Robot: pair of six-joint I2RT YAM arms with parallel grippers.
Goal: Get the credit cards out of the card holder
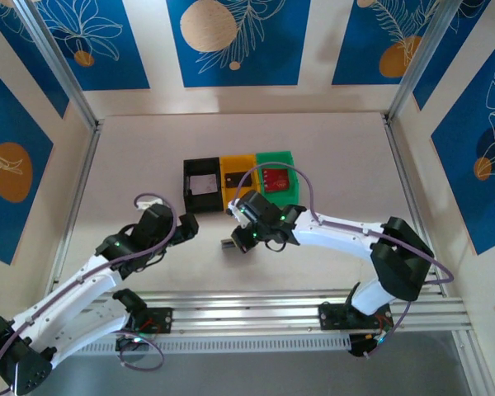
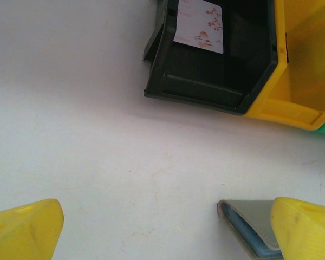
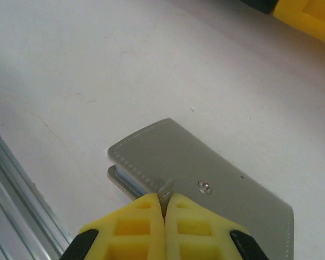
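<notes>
The grey card holder (image 3: 195,162) is held folded above the white table, a metal snap on its top flap and a pale blue inner edge showing at its left end. My right gripper (image 3: 165,203) is shut on the small grey tab (image 3: 167,188) that sticks up from the flap's near edge. From above, the card holder (image 1: 229,244) peeks out just left of the right gripper (image 1: 246,239). My left gripper (image 2: 165,225) stands open over bare table, and the holder's corner (image 2: 249,227) lies beside its right finger. A white flowered card (image 2: 199,24) rests in the black bin.
Three bins stand in a row behind the grippers: black (image 1: 202,186), yellow (image 1: 238,177), green (image 1: 276,161). A red card (image 1: 274,180) lies in the green one. An aluminium rail (image 1: 297,309) runs along the near table edge.
</notes>
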